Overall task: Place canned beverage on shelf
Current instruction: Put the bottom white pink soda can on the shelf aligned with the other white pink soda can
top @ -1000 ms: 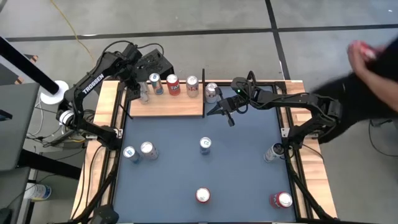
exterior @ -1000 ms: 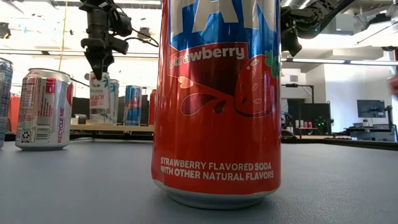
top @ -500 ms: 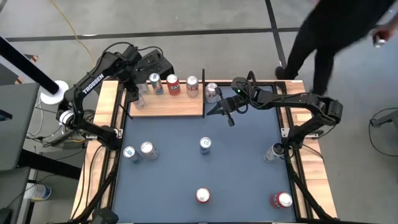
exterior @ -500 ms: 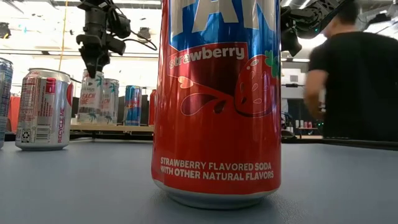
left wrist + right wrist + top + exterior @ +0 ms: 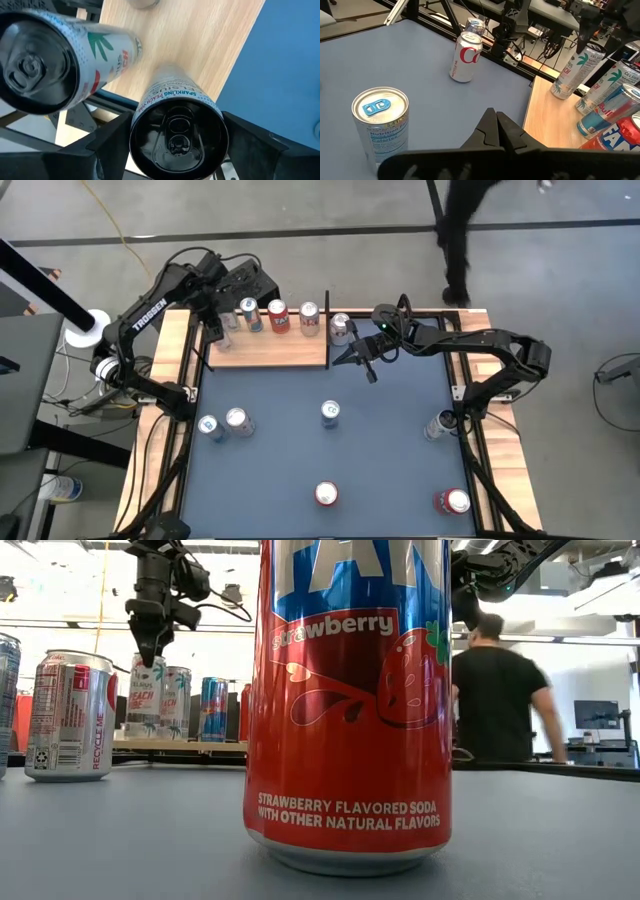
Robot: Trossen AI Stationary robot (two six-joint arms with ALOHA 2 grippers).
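Observation:
The shelf (image 5: 270, 348) is a light wood board at the far left of the blue table. My left gripper (image 5: 214, 330) hangs over its left end, fingers pointing down around a slim white sparkling can (image 5: 179, 135), which stands on the board (image 5: 145, 700). A second slim can (image 5: 177, 700), a blue can (image 5: 250, 313), a red can (image 5: 277, 315) and a silver can (image 5: 308, 317) stand on the shelf too. My right gripper (image 5: 372, 373) hovers shut over the table just right of the shelf, holding nothing (image 5: 496, 122). My left gripper pinches the slim can between its two fingers (image 5: 112, 145), one on each opposite side of the wall just below the top rim (image 5: 137, 125). The fingers come from above, pointing down. The can stands about upright with its base (image 5: 145, 736) on the shelf.
Another can (image 5: 341, 328) stands by the shelf's right end. Loose cans are scattered on the table (image 5: 237, 420) (image 5: 330, 412) (image 5: 440, 423) (image 5: 452, 501). A red strawberry soda can (image 5: 350, 700) fills the low view. A person (image 5: 500, 690) stands beyond the far edge.
My left gripper has tipped slightly toward the table's left edge, and the slim can under it has slid a little that way along the shelf, away from the second slim can. A person has walked across behind the table. My right gripper has kept still.

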